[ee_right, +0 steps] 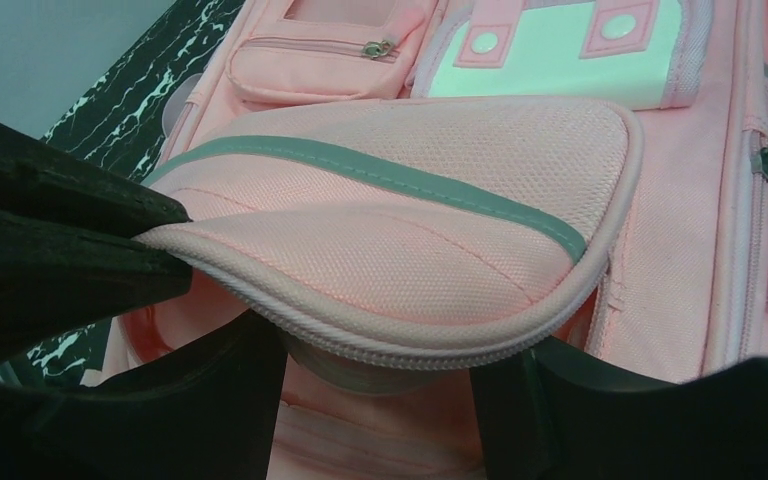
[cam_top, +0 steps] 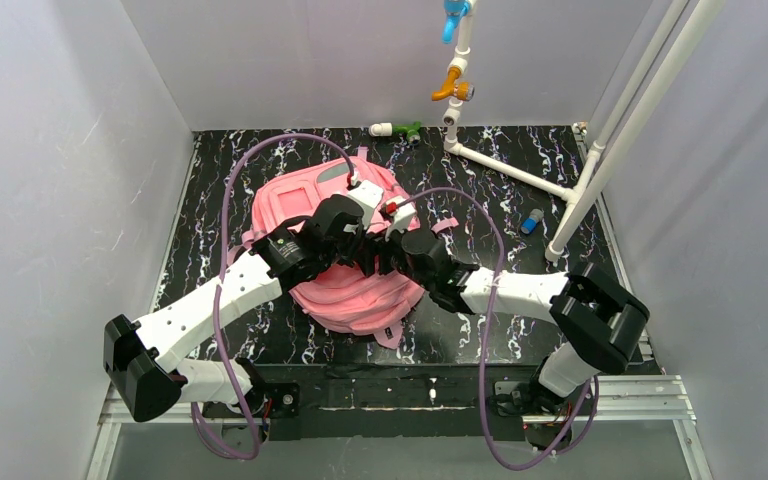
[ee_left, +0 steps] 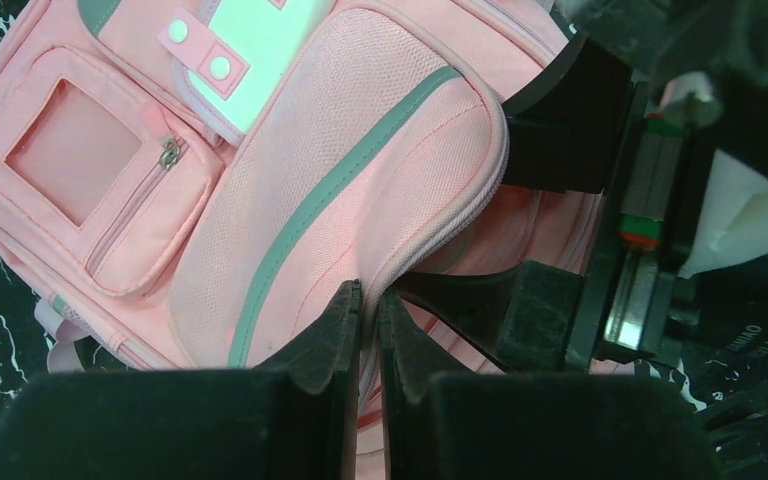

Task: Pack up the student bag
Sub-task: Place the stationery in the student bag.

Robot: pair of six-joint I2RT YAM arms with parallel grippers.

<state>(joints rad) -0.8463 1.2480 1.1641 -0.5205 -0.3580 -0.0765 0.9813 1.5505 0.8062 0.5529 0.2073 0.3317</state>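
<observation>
Pale left wall [cam_top: 50,150], far and right walls the same. Black table [cam_top: 200,200] with white marble veins. Left gripper [ee_left: 368,300] is clamped on the edge of the front flap [ee_right: 400,230] of the pink bag [cam_top: 290,205], which lies flat mid-table. Right gripper [ee_right: 375,380] just beside it, jaws apart at the opening under the flap, with something wide between them. Green fitting [cam_top: 407,129] at far edge. White pipe frame [cam_top: 520,172] far right, with an orange valve [cam_top: 450,88] and a blue valve [cam_top: 454,18] on it. Small blue piece [cam_top: 530,222] on the table near the frame.
</observation>
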